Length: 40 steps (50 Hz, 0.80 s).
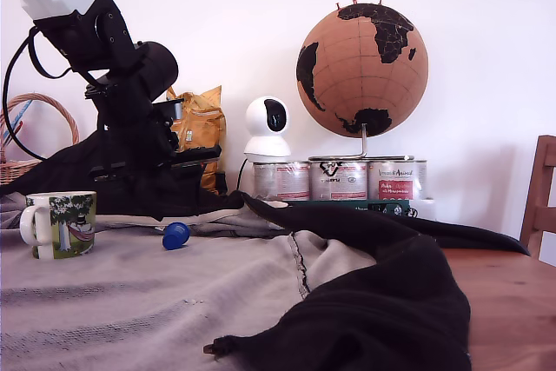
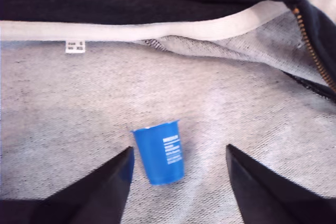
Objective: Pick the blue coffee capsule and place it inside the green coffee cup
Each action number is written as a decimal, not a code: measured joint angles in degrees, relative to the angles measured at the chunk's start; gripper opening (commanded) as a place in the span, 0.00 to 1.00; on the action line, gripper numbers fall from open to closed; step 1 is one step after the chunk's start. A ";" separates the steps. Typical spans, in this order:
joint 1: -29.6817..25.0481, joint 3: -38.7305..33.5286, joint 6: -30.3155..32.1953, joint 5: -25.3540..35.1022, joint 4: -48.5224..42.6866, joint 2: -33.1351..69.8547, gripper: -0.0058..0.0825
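Note:
The blue coffee capsule (image 2: 158, 152) lies on its side on grey fabric, white print on its wall. My gripper (image 2: 178, 157) is open, its two dark fingers (image 2: 107, 182) spread on either side of the capsule without touching it; the capsule lies closer to one finger. In the exterior view the capsule (image 1: 175, 235) rests just in front of the black arm (image 1: 130, 119), which leans down over it. The green coffee cup (image 1: 59, 223) stands upright at the exterior view's left, handle outward, apart from the capsule.
A grey and black zipped jacket (image 1: 373, 301) covers the table. Behind stand a cork globe (image 1: 362, 69) on three tins (image 1: 339, 180), a white camera (image 1: 267, 129), a yellow bag (image 1: 200, 128) and a wicker basket (image 1: 26, 128). A wooden chair (image 1: 540, 197) is at the right.

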 measured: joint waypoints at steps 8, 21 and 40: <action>0.02 0.02 -1.16 -0.11 0.04 1.79 0.64; 0.02 0.02 -1.49 -0.17 1.29 4.37 0.52; 0.02 0.02 -1.46 0.77 2.40 4.70 0.19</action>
